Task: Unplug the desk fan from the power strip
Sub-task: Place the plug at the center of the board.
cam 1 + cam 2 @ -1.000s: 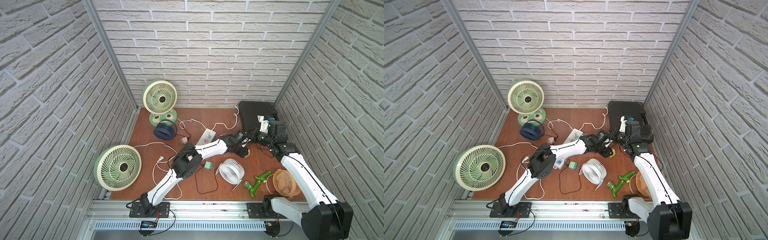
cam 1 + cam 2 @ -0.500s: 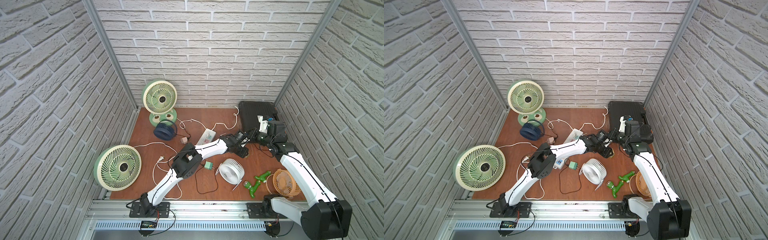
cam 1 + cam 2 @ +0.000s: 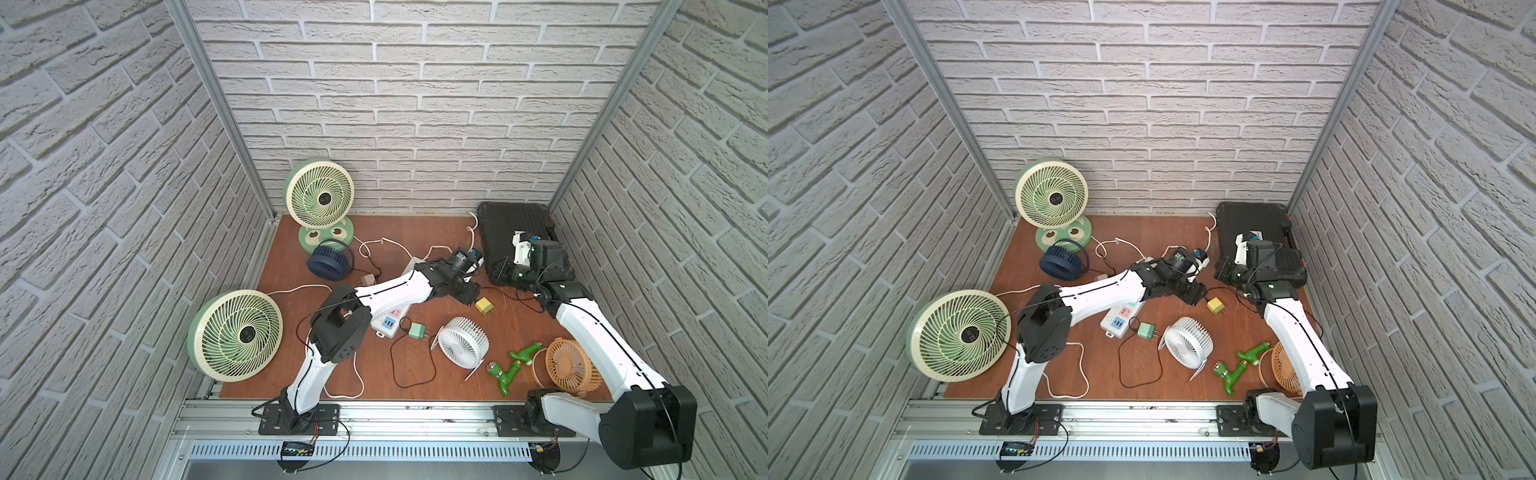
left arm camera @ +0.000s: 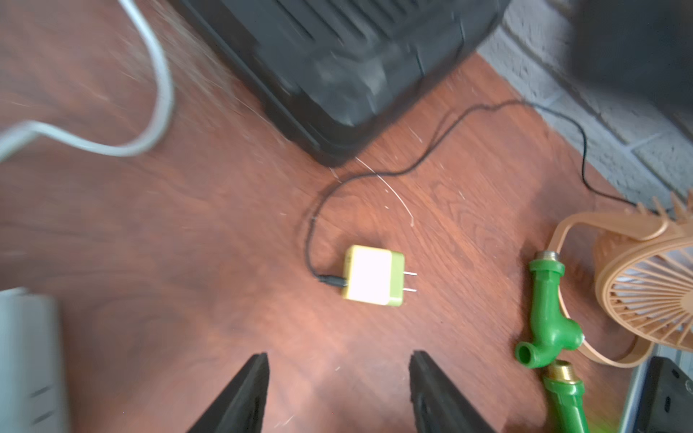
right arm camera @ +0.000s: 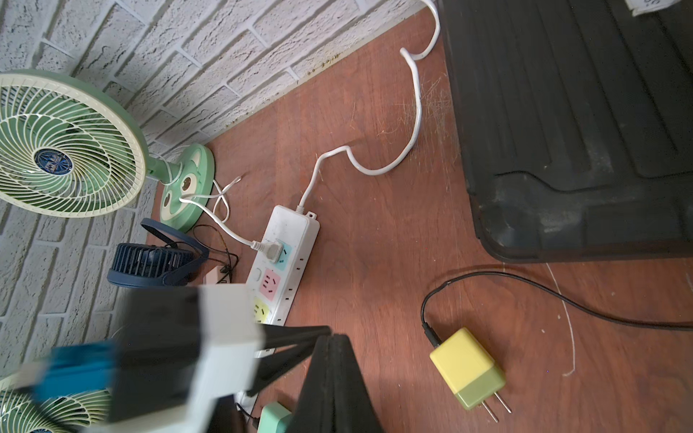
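The left jaws stood open over the table (image 3: 415,237), their two black fingers (image 4: 243,393) well apart with nothing between them. Just beyond them the yellow plug (image 4: 375,275) lay flat on the wood with both prongs bare. It touched neither the fingers nor the power strip (image 5: 285,258). A thin black cable (image 4: 431,153) ran from its back end, past the corner of a black case (image 4: 356,75), towards the orange fan (image 4: 645,285). In both top views the plug sat just beside the tip of the left arm (image 3: 395,289).

The power strip lay slantwise near the middle of the table. In both top views the left arm covered most of it, leaving mainly its blue USB end in sight. The right wrist view showed a white plug (image 5: 275,253) seated in its blue socket, with a cord leading to the green fan (image 5: 63,146) on the round base. The pink and yellow sockets were empty. A mint plug (image 3: 417,331) rested just beside the USB end, near a small white fan (image 3: 463,341).

The right jaws were closed, fingers (image 5: 337,382) pressed together on nothing, by the edge of the case.
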{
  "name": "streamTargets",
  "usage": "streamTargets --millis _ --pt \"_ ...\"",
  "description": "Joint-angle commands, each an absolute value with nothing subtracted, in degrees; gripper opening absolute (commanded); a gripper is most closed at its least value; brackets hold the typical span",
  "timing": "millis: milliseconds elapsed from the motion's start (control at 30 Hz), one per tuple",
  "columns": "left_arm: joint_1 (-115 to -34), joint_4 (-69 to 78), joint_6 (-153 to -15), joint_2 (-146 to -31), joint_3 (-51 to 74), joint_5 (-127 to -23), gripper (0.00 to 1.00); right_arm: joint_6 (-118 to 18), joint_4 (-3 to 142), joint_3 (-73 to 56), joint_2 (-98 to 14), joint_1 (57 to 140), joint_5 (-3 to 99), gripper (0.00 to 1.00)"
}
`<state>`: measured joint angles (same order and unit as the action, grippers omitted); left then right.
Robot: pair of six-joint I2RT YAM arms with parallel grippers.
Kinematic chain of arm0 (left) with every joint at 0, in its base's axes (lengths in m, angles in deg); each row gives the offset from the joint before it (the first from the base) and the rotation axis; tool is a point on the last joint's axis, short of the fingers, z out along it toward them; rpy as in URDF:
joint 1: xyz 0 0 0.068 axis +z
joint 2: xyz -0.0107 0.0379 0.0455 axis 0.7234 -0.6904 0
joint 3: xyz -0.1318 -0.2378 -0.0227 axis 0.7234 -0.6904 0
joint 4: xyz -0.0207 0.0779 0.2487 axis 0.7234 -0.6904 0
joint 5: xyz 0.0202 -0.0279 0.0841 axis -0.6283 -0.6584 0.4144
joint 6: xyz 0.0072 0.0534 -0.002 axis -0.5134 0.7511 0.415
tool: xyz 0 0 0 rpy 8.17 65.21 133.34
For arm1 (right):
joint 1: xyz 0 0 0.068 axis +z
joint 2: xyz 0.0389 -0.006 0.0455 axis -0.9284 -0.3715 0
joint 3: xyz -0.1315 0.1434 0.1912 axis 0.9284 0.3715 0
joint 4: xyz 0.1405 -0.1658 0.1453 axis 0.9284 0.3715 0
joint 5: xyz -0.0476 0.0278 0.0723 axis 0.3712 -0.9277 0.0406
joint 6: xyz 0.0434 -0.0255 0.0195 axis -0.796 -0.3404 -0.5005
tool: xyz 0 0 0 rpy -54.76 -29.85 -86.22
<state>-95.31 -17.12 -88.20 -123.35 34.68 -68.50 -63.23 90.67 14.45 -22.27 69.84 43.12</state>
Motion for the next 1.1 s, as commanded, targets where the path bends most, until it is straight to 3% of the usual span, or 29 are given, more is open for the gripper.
streamTargets --millis 0,533,1067 --pt "-93.5 -14.0 -86.8 -116.8 29.5 -64.2 0.65 -61.2 90.3 12.0 -24.2 71.4 41.6 0.07" --pt "-82.6 -7.4 -88.9 -96.6 2.9 -55.5 0.63 -60.4 83.9 1.3 -47.3 83.7 36.1 0.06" --pt "-80.0 -5.6 -88.0 -102.9 3.7 -55.1 0.63 -62.8 78.2 -11.5 -70.3 85.9 36.4 0.04"
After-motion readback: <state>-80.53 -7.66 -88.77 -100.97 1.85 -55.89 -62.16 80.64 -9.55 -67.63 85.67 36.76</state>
